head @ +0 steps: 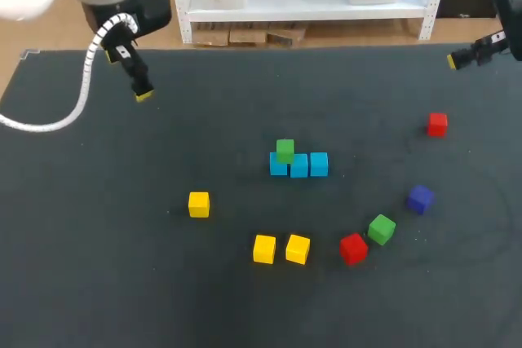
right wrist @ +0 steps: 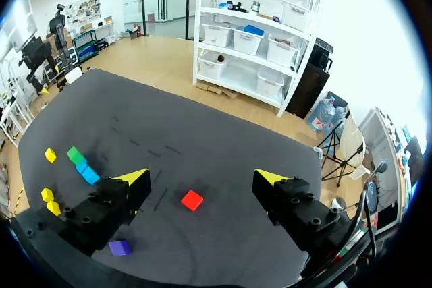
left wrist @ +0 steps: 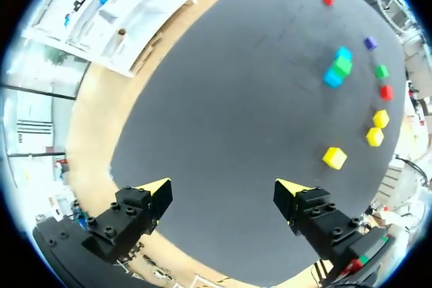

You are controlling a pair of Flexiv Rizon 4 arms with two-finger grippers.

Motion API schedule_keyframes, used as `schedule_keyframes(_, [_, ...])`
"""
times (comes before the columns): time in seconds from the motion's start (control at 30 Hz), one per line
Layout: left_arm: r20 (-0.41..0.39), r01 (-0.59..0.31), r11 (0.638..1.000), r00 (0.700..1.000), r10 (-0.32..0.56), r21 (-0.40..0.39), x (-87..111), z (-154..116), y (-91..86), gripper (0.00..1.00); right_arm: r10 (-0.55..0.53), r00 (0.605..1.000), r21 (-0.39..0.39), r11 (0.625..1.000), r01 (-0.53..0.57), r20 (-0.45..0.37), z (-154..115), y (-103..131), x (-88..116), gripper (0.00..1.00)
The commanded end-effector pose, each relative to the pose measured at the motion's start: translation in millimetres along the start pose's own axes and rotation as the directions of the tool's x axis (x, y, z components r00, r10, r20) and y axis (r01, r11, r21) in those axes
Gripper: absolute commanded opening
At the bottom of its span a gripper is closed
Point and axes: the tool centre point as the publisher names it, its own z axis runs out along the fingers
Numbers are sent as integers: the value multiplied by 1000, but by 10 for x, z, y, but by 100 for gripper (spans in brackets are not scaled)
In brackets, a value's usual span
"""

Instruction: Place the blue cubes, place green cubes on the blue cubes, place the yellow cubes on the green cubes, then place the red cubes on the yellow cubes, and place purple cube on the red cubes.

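Dark matting covers the desk [head: 98,283], seen from above and behind the robot. Three blue cubes [head: 318,164] stand touching in a row near the desk's middle. The row's long axis runs left to right, parallel to the far edge. A stacked green cube [head: 285,150] sits on the row's left end. The rest of the row's top is bare.

A loose green cube [head: 381,228] lies toward the front right, well apart from the row. It is turned so that its faces are skewed to the desk's edges. A red cube [head: 352,248] lies just beside it, and the purple cube [head: 420,199] is near. A second red cube [head: 437,124] lies near the right edge. Three yellow cubes [head: 263,248] lie toward the front, left of the loose green one.

The left gripper [head: 143,94] hangs over the far left corner, and the right gripper [head: 453,60] over the far right corner. Each wrist view shows the fingers [left wrist: 156,190] spread wide with nothing between them: both grippers are released. Below the right gripper's fingers [right wrist: 135,180] only the second red cube shows, untouched on the desk.

Judged step: placing the second green cube. The loose green cube lies on the right half, so the right arm is the nearer. From that gripper it lies toward the front edge and inward. Its skew suggests the wrist must turn for the fingers to meet two flat faces.
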Motion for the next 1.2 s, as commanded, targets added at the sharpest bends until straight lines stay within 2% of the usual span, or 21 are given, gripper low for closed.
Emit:
schedule_keyframes(0.03, [22, 48, 995, 999, -50, 89, -51, 109, 124, 100, 1, 1000, 10, 1000, -1, 8, 10, 18, 17, 100])
schedule_keyframes(0.17, [100, 158, 975, 979, -175, 157, -85, 125, 217, 100, 1, 1000, 10, 1000, -1, 8, 10, 18, 17, 100])
schedule_keyframes(0.3, [209, 261, 952, 933, -291, 162, -87, 153, 307, 100, 1, 1000, 10, 1000, -1, 8, 10, 18, 17, 100])
schedule_keyframes(0.37, [274, 297, 936, 900, -340, 187, -87, 151, 319, 100, 1, 1000, 10, 1000, -1, 8, 10, 18, 17, 100])
schedule_keyframes(0.53, [369, 323, 937, 861, -349, 133, -103, 138, 251, 100, 1, 1000, 10, 1000, -1, 8, 10, 18, 17, 100])
schedule_keyframes(0.6, [396, 312, 945, 858, -326, 100, -121, 111, 204, 100, 1, 1000, 10, 1000, -1, 8, 10, 18, 17, 100])
schedule_keyframes(0.8, [434, 280, 957, 855, -284, 74, -220, 14, 53, 100, 1, 1000, 10, 1000, -1, 8, 10, 18, 17, 100])
schedule_keyframes(0.9, [456, 308, 949, 837, -303, 64, -237, 1, 65, 100, 1, 1000, 10, 1000, -1, 8, 10, 18, 17, 100])
schedule_keyframes(1.03, [497, 356, 931, 794, -349, 85, -226, -47, 117, 100, 1, 1000, 10, 1000, -1, 8, 10, 18, 17, 100])
schedule_keyframes(1.2, [510, 373, 923, 778, -367, 96, -248, -74, 143, 100, 1, 1000, 10, 1000, -1, 8, 10, 18, 17, 100])
